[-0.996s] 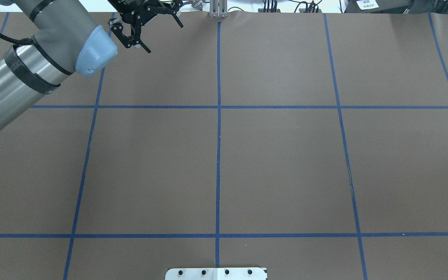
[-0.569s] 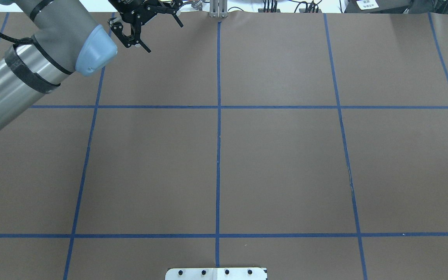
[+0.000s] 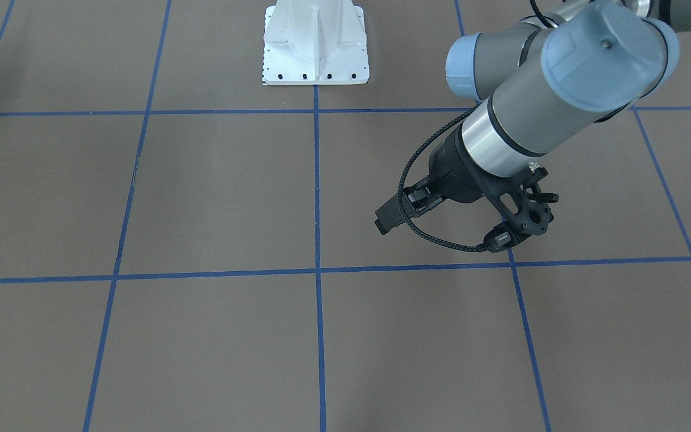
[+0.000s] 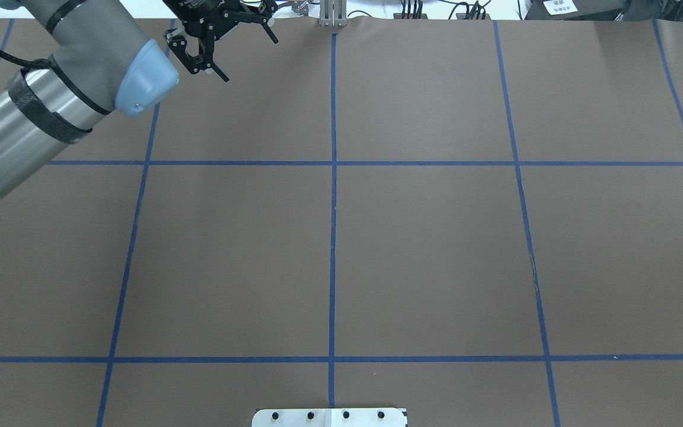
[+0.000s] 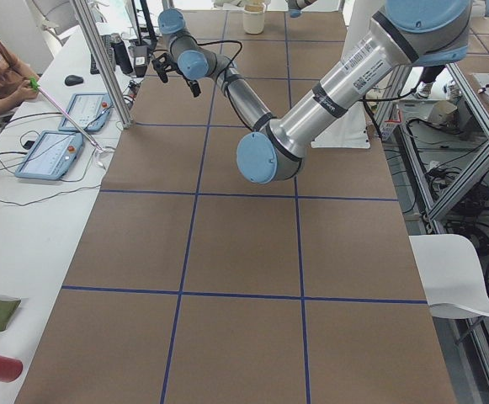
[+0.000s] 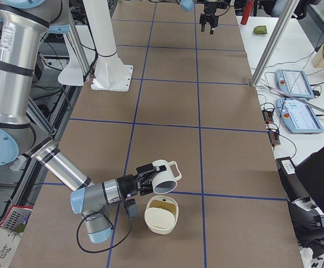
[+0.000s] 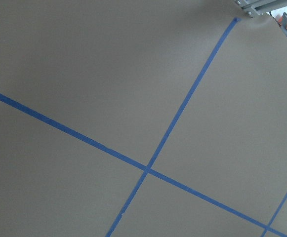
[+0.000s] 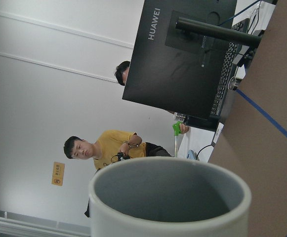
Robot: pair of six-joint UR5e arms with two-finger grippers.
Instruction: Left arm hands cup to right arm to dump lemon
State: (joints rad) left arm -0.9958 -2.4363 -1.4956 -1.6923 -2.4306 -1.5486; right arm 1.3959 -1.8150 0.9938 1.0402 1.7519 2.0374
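The cream-white cup (image 6: pixel 164 176) hangs tilted on its side above the table, mouth towards a cream bowl (image 6: pixel 162 216) just below it. My right gripper (image 6: pixel 146 180) is shut on the cup. A yellowish patch in the bowl looks like the lemon (image 6: pixel 163 207). In the right wrist view the cup (image 8: pixel 170 197) fills the lower frame, and the grey inside that shows holds nothing. My left gripper (image 4: pixel 251 59) is wide open and holds nothing near the table's far edge, far from the cup. It also shows small as the left gripper (image 6: pixel 209 25).
The brown table (image 4: pixel 424 249) carries a grid of blue tape. The white robot base (image 3: pixel 315 42) stands at its edge. Control tablets (image 6: pixel 295 100), a black monitor (image 8: pixel 183 54) and people sit beyond the table's far side. The left arm's elbow (image 4: pixel 140 71) overhangs the left half.
The left gripper has not moved and stays open. Nothing in the overhead view has moved.
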